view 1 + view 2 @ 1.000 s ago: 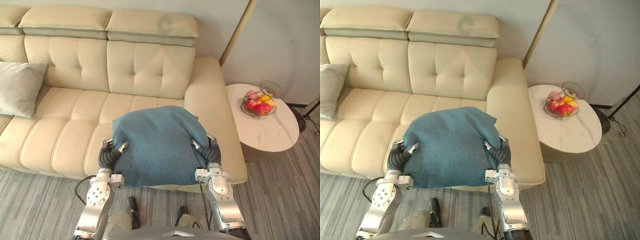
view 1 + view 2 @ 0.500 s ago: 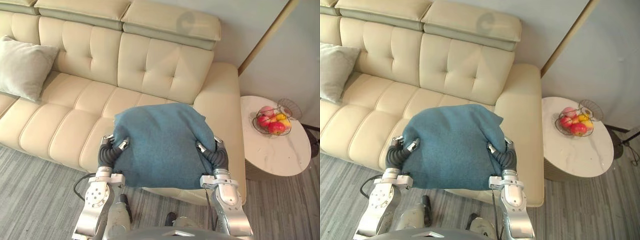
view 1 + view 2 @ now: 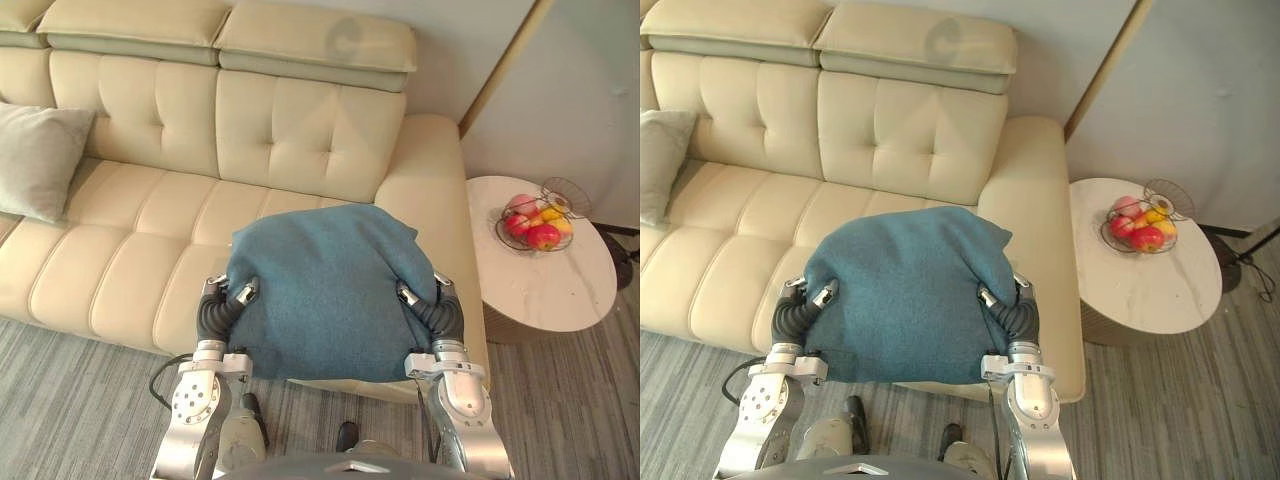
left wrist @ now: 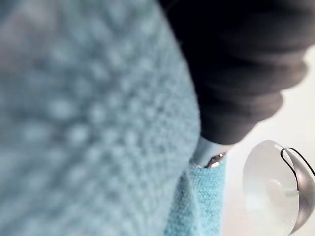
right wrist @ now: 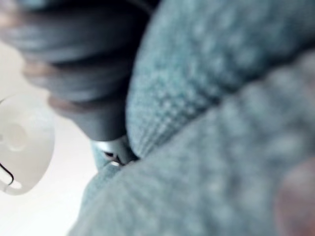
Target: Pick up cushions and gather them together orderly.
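A blue knitted cushion [image 3: 325, 290] is held up between my two hands over the front of the sofa's right seat [image 3: 300, 205]. My left hand [image 3: 222, 306] grips its left side, thumb on top. My right hand [image 3: 432, 312] grips the right side the same way. The rest of each hand's fingers lie hidden under the cushion. Up close, the blue knit [image 4: 74, 123] presses against the left hand's dark cover [image 4: 236, 73], and likewise the knit [image 5: 221, 147] against the right hand's cover [image 5: 83, 64]. A grey cushion [image 3: 35, 160] leans on the sofa back at far left.
The cream leather sofa [image 3: 130, 260] runs leftwards, its right armrest [image 3: 430, 190] beside the blue cushion. A round white side table [image 3: 560, 290] with a wire fruit basket [image 3: 532, 222] stands to the right. Grey striped floor [image 3: 60, 400] lies in front.
The whole picture has shifted, so the camera moved. The blue cushion stays held between both hands in the same grip, over the same seat.
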Motion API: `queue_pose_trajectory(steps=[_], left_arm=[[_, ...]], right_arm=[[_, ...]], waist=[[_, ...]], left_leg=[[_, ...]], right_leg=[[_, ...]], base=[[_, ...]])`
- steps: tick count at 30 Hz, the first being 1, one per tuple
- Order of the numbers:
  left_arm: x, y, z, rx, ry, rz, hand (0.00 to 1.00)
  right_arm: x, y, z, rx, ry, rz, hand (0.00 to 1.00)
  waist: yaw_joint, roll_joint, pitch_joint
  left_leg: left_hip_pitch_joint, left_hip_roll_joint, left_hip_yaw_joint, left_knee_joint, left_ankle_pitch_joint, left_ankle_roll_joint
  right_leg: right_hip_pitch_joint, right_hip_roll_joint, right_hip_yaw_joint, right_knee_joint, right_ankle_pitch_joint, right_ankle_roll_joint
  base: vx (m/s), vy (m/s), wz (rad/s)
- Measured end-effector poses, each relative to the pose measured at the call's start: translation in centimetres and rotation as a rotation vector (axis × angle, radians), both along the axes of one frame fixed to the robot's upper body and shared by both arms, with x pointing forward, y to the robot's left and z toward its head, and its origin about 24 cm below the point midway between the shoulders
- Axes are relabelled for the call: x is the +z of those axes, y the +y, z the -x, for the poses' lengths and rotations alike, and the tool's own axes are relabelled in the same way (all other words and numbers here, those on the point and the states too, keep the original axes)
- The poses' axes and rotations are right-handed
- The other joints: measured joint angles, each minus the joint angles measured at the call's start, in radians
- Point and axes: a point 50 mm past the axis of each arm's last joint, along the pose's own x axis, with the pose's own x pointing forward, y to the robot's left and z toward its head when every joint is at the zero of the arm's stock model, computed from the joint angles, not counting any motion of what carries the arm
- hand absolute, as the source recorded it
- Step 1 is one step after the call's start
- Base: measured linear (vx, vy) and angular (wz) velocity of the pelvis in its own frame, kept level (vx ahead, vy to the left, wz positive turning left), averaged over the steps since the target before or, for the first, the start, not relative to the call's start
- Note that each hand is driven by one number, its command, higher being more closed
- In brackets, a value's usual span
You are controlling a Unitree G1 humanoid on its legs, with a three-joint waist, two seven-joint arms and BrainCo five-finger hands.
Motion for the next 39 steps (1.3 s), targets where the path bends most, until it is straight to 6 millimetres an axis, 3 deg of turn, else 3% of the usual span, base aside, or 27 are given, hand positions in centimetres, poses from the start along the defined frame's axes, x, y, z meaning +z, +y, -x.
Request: queue_pose_trajectory(steps=[3,5,7,8,10,11,12,13,15,16,18,20,22,23,24,26,27,28,29,30,33,39], left_arm=[[-0.2,0.0,0.1,-0.009,0.007,-0.008,1.0],[-0.2,-0.1,0.1,-0.017,0.008,-0.013,1.0],[-0.3,0.1,0.1,-0.021,0.016,-0.028,1.0],[-0.4,0.1,0.1,-0.02,0.021,-0.028,1.0],[-0.4,0.3,0.1,-0.015,0.025,-0.031,1.0],[-0.2,0.4,-0.1,-0.014,0.012,-0.035,1.0],[-0.2,0.4,-0.1,-0.016,0.009,-0.037,1.0],[-0.5,-0.1,-0.3,-0.02,0.021,-0.018,1.0],[-0.6,-0.3,-0.2,-0.017,0.028,-0.006,1.0],[-0.5,-0.4,-0.3,-0.018,0.024,0.002,1.0],[-0.5,-0.7,-0.3,-0.026,0.021,0.018,1.0],[-0.5,-0.9,-0.2,-0.038,0.022,0.019,1.0],[-0.4,-0.8,-0.2,-0.033,0.015,0.021,1.0],[-0.2,-0.8,-0.1,-0.032,0.01,0.021,1.0],[-0.1,-0.8,-0.1,-0.036,0.001,0.024,1.0],[0.2,-1.1,-0.2,-0.045,-0.01,0.034,1.0],[0.2,-1.2,-0.2,-0.047,-0.012,0.034,1.0],[0.2,-1.3,-0.2,-0.049,-0.013,0.041,1.0],[0.2,-1.5,-0.2,-0.054,-0.012,0.045,1.0],[0.1,-1.5,-0.2,-0.056,-0.007,0.039,1.0],[-0.4,-1.0,-0.1,-0.061,0.012,0.011,1.0],[-0.9,-1.0,0.2,-0.084,0.038,-0.019,1.0]], right_arm=[[-0.2,0.0,0.2,-0.003,0.01,0.0,1.0],[-0.6,-0.1,0.2,-0.005,0.029,0.001,1.0],[-1.5,0.0,0.0,-0.005,0.062,-0.004,1.0],[-1.9,0.1,0.0,-0.007,0.084,-0.012,1.0],[-2.8,0.4,0.2,0.0,0.127,-0.028,1.0],[-2.8,0.5,0.2,0.006,0.125,-0.033,1.0],[-2.7,0.5,0.1,0.005,0.123,-0.032,1.0],[-2.6,-0.1,0.0,0.0,0.115,-0.009,1.0],[-2.3,-0.4,0.1,0.001,0.108,0.006,1.0],[-2.2,-0.5,0.3,0.002,0.106,0.012,1.0],[-2.5,-0.7,0.7,-0.008,0.125,0.014,1.0],[-2.6,-0.8,1.4,-0.016,0.136,0.014,1.0],[-1.7,-0.8,1.7,-0.016,0.102,0.016,1.0],[-1.4,-0.9,1.7,-0.016,0.09,0.018,1.0],[-1.0,-1.0,1.7,-0.02,0.072,0.022,1.0],[-0.6,-1.3,1.6,-0.032,0.054,0.027,1.0],[-0.6,-1.3,1.6,-0.033,0.054,0.027,1.0],[-0.5,-1.3,1.6,-0.035,0.053,0.029,1.0],[-0.5,-1.5,1.6,-0.035,0.053,0.035,1.0],[-0.8,-1.5,1.6,-0.036,0.063,0.035,1.0],[-1.0,-1.0,1.7,-0.048,0.067,-0.004,1.0],[-1.7,-0.8,1.2,-0.048,0.092,-0.012,1.0]], waist=[[-0.001,-0.009,-0.001],[-0.012,-0.02,-0.003],[-0.011,-0.024,-0.005],[-0.013,-0.023,0.003],[-0.028,0.001,-0.001],[-0.034,-0.028,-0.022],[-0.04,-0.044,-0.028],[-0.055,-0.033,-0.024],[-0.048,-0.002,-0.027],[-0.053,0.018,-0.03],[-0.047,0.036,-0.028],[-0.038,0.046,-0.022],[-0.021,0.056,-0.023],[-0.021,0.052,-0.022],[-0.013,0.045,-0.022],[-0.013,0.053,-0.027],[-0.013,0.053,-0.028],[-0.016,0.056,-0.031],[-0.017,0.071,-0.045],[-0.02,0.051,-0.05],[-0.017,0.02,-0.052],[-0.019,0.017,-0.055]], left_leg=[[0.024,-0.013,0.044,0.051,-0.08,0.013],[0.039,-0.05,0.058,0.064,-0.111,0.028],[0.056,-0.068,0.088,0.069,-0.126,0.049],[0.082,-0.07,0.092,0.066,-0.135,0.076],[0.118,-0.05,0.074,0.048,-0.149,0.082],[0.112,-0.068,0.069,0.027,-0.141,0.069],[0.105,-0.08,0.063,0.027,-0.14,0.062],[0.094,-0.077,0.024,0.054,-0.148,0.045],[0.091,-0.069,0.003,0.064,-0.15,0.037],[0.087,-0.069,-0.027,0.064,-0.147,0.033],[0.105,-0.065,-0.037,0.074,-0.145,0.029],[0.087,-0.043,-0.035,0.193,-0.144,0.029],[0.021,-0.013,-0.031,0.363,-0.1,-0.017],[-0.007,-0.009,-0.026,0.406,-0.079,-0.014],[-0.021,0.006,-0.009,0.421,-0.111,0.02],[0.007,0.058,0.001,0.308,-0.164,0.041],[0.023,0.078,0.004,0.239,-0.16,0.042],[0.054,0.1,0.005,0.101,-0.105,0.052],[0.068,0.1,-0.009,0.024,-0.035,-0.046],[0.066,0.061,0.004,0.003,-0.024,-0.051],[0.066,0.009,0.025,-0.028,-0.017,-0.039],[0.046,0.013,0.05,-0.026,-0.018,-0.038]], right_leg=[[-0.044,-0.033,0.058,0.105,-0.072,0.009],[-0.121,-0.078,0.074,0.289,-0.105,0.017],[-0.223,-0.114,0.073,0.484,-0.088,-0.009],[-0.257,-0.117,0.074,0.565,-0.058,-0.053],[-0.246,-0.048,0.076,0.495,-0.109,-0.003],[-0.252,-0.007,0.074,0.357,-0.089,-0.036],[-0.253,0.0,0.074,0.305,-0.061,-0.048],[-0.235,0.014,0.074,0.283,-0.026,-0.047],[-0.217,0.017,0.065,0.264,-0.028,-0.048],[-0.2,0.014,0.04,0.251,-0.028,-0.048],[-0.156,0.012,0.014,0.236,-0.035,-0.05],[-0.091,0.009,-0.012,0.21,-0.051,-0.043],[-0.048,-0.002,-0.017,0.186,-0.062,-0.041],[-0.039,-0.013,-0.015,0.173,-0.063,-0.04],[-0.041,-0.025,-0.017,0.162,-0.062,-0.038],[-0.043,-0.037,-0.013,0.165,-0.057,-0.029],[-0.045,-0.044,-0.01,0.165,-0.053,-0.023],[-0.054,-0.059,-0.006,0.167,-0.05,0.002],[-0.072,-0.07,0.002,0.166,-0.049,0.035],[-0.085,-0.09,0.022,0.149,-0.035,0.055],[-0.074,-0.128,0.031,0.056,0.023,0.047],[-0.086,-0.113,0.066,-0.011,0.076,0.071]], base=[[-0.06,0.135,-0.51],[0.02,0.142,-0.27],[0.06,0.121,-0.31],[0.1,0.097,-0.2],[0.14,0.017,0.03],[0.14,-0.018,0.24],[0.18,-0.057,0.56],[0.16,-0.006,0.46],[0.25,0.023,0.29],[0.21,0.002,0.3],[0.16,-0.012,0.44],[0.16,-0.006,0.36],[0.1,0.052,0.12],[0.06,0.108,0.02],[0.03,0.131,-0.02],[0.04,0.166,-0.03],[0.04,0.214,-0.01],[0.04,0.271,-0.03],[0.03,0.28,-0.04],[0.03,0.277,-0.02],[-0.01,0.23,-0.05],[-0.05,0.023,-0.21]])
